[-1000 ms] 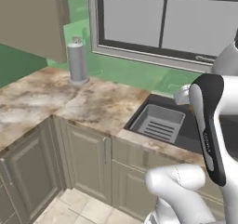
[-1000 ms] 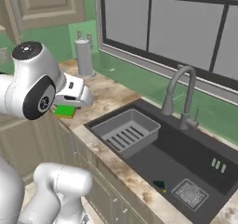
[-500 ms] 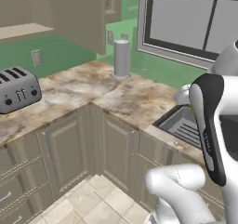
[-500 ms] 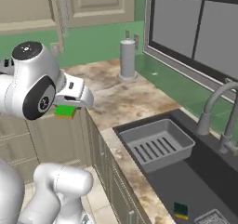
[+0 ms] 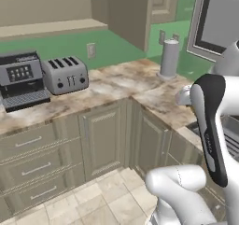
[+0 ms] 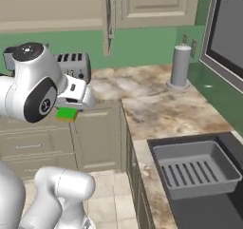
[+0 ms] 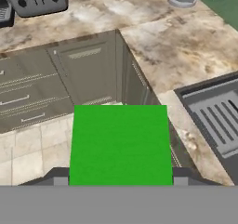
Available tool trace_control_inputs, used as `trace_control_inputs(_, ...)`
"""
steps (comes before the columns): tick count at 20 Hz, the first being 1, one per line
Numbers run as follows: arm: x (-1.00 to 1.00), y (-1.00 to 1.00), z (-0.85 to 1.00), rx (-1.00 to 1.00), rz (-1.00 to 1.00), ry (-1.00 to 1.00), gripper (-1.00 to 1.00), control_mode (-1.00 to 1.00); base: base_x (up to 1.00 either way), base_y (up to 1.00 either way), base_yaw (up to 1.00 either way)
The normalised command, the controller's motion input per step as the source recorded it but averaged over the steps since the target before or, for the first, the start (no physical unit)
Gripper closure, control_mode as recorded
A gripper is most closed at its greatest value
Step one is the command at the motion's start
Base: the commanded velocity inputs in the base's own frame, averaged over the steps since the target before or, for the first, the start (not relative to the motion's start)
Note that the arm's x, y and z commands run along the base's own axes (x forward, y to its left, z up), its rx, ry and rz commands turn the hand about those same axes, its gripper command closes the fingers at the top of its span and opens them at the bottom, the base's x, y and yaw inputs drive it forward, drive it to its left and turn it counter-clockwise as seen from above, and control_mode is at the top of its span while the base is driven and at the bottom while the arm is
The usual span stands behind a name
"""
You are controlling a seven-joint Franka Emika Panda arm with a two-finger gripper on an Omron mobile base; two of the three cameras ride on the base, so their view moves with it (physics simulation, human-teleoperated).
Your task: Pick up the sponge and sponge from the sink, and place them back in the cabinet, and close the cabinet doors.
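Left base view: you see toaster and coffee machine at counter's back edge, left end; grey canister at far corner; open cabinet with bare shelf above.
Right base view: your gripper carries bright green sponge in air beside counter's front edge; sink with grey rack at right end.
Hand view: fingers closed on sponge, both sides pinched; cabinet drawers below.
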Motion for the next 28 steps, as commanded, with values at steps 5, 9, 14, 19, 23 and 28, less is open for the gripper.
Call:
trace_control_inputs(5, 0.00, 0.00, 0.00, 0.00, 0.00, 0.00, 1.00, 1.00, -0.05, 0.46, 0.41)
trace_control_inputs(9, 0.00, 0.00, 0.00, 0.00, 0.00, 0.00, 1.00, 1.00, 0.00, 0.52, 0.27)
trace_control_inputs(14, 0.00, 0.00, 0.00, 0.00, 0.00, 0.00, 1.00, 1.00, 0.02, 0.45, 0.05)
trace_control_inputs(19, 0.00, 0.00, 0.00, 0.00, 0.00, 0.00, 1.00, 1.00, 0.31, 0.35, 0.02)
trace_control_inputs(23, 0.00, 0.00, 0.00, 0.00, 0.00, 0.00, 1.00, 1.00, 0.46, 0.12, 0.16)
trace_control_inputs(28, 0.00, 0.00, 0.00, 0.00, 0.00, 0.00, 1.00, 1.00, 0.49, 0.02, 0.27)
